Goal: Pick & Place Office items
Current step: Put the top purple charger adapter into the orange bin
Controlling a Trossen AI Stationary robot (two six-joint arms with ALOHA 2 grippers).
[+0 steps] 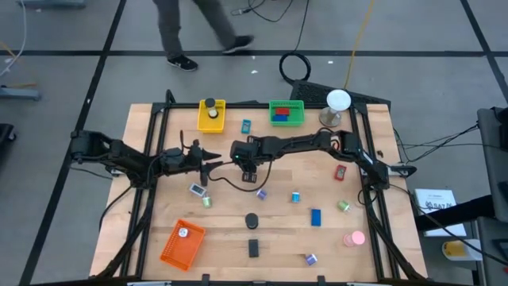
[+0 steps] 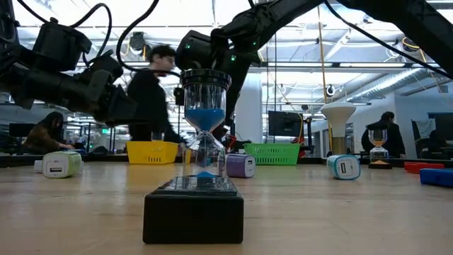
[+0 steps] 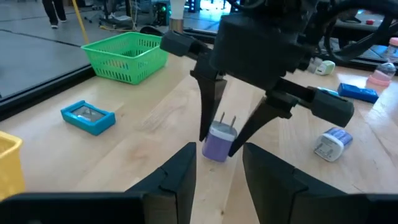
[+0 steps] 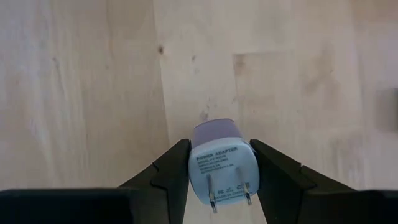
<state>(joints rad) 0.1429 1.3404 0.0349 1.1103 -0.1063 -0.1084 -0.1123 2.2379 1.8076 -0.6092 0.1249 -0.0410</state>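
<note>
Pinched between the right gripper's (image 4: 214, 171) fingers, a purple power adapter (image 4: 219, 160) hangs prongs-up over the middle of the desk (image 1: 302, 179), a little toward the far edge. The fingers press its two flat sides squarely, so I judge the grasp firm. Seen from the left wrist, the same adapter sits low in those fingers, its body poking out below the tips.

The left gripper (image 3: 214, 177) waits just at the adapter's nine o'clock, fingers part-spread with nothing between them, aimed at the purple body. This looks like a handover. To do it well, I'd say the left fingers should slide onto the exposed lower body, clear of the prongs and the right fingertips, and clench before the right lets go.

From the adapter, the yellow basket (image 1: 211, 116) lies toward eleven o'clock, the green basket (image 1: 286, 112) toward one, the orange basket (image 1: 182, 243) toward seven. Loose adapters and blocks are scattered across the near half of the desk. A person walks behind the desk.
</note>
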